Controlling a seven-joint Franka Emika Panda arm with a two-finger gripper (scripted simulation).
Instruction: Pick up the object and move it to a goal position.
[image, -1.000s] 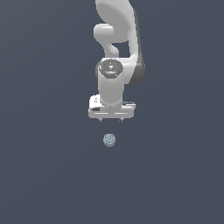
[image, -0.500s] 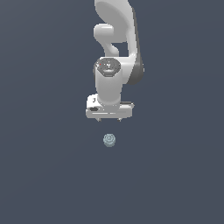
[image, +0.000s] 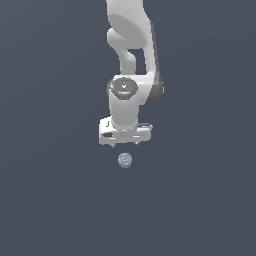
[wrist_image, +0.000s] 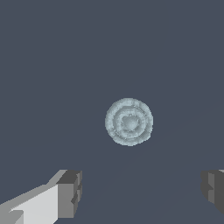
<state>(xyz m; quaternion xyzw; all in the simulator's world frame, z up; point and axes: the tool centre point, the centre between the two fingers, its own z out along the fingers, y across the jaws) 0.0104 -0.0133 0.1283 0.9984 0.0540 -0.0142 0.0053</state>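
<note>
Here, gripper spread wide, grasping nothing, pointing down. Object sits just below gripper, apart from it, no contact. Wrist view: object round, ringed, bumpy, ahead of gap between two dark fingertips, touching neither.

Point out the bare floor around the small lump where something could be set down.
The dark grey floor is bare on every side of the small pale blue-grey ridged lump: wide patches towards the exterior view's left, right and near edge. The only crowded spot is directly above the lump, where the white gripper hangs, its dark fingertips spread wide apart.
</note>
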